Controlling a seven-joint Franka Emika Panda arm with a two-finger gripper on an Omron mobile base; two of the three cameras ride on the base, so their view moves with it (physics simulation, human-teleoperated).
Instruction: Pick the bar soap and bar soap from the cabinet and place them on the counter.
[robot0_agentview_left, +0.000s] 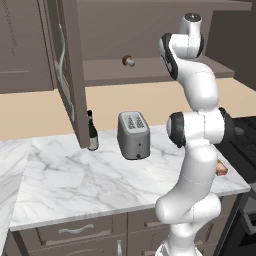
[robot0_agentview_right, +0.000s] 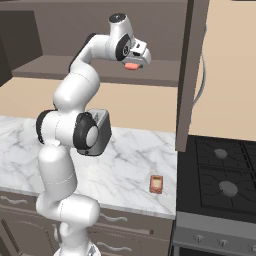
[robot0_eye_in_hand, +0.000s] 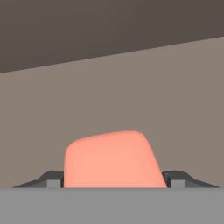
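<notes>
Inside the open cabinet (robot0_agentview_right: 50, 67) my gripper (robot0_agentview_right: 134, 63) reaches in over the shelf, shut on a salmon-pink bar soap (robot0_agentview_right: 132, 66). In the hand view this bar soap (robot0_eye_in_hand: 111, 159) spans the whole gap between the two fingertips (robot0_eye_in_hand: 52, 180) and touches both. Whether it rests on the shelf or hangs just above it, I cannot tell. A second bar soap (robot0_agentview_right: 156, 184) lies flat on the white marble counter (robot0_agentview_right: 125, 165) near its front right corner; in the left base view it (robot0_agentview_left: 222, 169) peeks out from behind the arm.
The cabinet door (robot0_agentview_left: 65, 65) stands swung open over the counter. A small round brown-and-grey knob-like object (robot0_agentview_left: 128, 61) lies on the shelf. A toaster (robot0_agentview_left: 133, 135) and a dark bottle (robot0_agentview_left: 92, 131) stand at the counter's back. A black stove (robot0_agentview_right: 220, 175) adjoins the counter's right end.
</notes>
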